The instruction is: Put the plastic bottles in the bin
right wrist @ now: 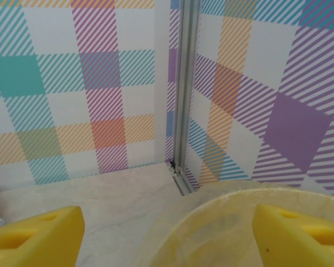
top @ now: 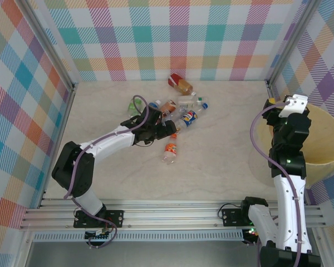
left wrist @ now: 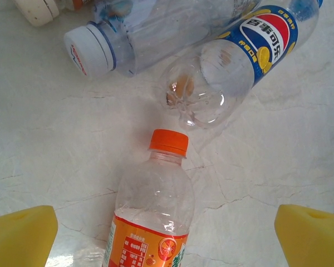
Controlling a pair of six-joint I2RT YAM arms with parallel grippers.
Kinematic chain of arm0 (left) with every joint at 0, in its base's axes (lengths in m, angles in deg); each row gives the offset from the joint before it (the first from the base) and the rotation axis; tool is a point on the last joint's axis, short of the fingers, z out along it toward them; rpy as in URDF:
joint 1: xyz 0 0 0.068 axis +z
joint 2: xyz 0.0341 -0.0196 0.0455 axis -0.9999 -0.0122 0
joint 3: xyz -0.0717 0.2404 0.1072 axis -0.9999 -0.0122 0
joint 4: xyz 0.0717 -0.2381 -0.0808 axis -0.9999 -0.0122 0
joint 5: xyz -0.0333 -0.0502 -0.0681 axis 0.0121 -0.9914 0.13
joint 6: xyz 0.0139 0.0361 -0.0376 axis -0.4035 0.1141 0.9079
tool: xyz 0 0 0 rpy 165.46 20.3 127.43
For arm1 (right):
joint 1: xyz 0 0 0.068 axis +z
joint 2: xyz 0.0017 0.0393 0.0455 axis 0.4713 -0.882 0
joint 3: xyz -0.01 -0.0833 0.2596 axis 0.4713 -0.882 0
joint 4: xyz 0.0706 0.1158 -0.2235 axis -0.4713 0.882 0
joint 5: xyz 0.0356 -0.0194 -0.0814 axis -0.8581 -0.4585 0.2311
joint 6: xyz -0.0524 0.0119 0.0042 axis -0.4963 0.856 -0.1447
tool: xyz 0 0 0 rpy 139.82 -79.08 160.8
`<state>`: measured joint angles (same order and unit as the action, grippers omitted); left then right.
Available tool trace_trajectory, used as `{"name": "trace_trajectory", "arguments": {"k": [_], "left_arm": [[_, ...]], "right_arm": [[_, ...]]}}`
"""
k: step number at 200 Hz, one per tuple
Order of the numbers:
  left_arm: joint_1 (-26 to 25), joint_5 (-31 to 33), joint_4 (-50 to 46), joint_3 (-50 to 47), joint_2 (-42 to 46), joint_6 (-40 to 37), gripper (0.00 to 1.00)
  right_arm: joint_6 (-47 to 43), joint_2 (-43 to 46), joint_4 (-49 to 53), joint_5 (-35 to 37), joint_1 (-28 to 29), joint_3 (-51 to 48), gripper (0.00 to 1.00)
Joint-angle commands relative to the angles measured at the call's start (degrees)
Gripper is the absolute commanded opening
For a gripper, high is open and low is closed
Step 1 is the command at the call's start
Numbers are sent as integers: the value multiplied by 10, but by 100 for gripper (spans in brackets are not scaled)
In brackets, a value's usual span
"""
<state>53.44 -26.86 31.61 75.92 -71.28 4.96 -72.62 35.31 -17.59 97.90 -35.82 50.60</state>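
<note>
Marbled tabletop (top: 211,172): orange-capped bottle (left wrist: 153,206) lies centred between the left gripper's (left wrist: 167,236) wide-spread fingers. Right gripper (right wrist: 167,233), jaws apart and empty, hangs above the pale-yellow bin (right wrist: 239,196) rim.

Glossy clear plastic bottles (left wrist: 153,189), matt bin (right wrist: 211,225)
</note>
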Motion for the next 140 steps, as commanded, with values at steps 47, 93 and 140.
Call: {"name": "trace_trajectory", "arguments": {"k": [47,93,140], "left_arm": [[-9,8,-5,-3,-2,10,100],[-9,-7,5,-6,-16,9,100],[-15,-24,10,-6,-25,-18,100]], "right_arm": [[56,-13,41,-92,-3,48,90],[87,-27,30,-221,-2,64,99],[148,-96,21,-414,9,93,100]]}}
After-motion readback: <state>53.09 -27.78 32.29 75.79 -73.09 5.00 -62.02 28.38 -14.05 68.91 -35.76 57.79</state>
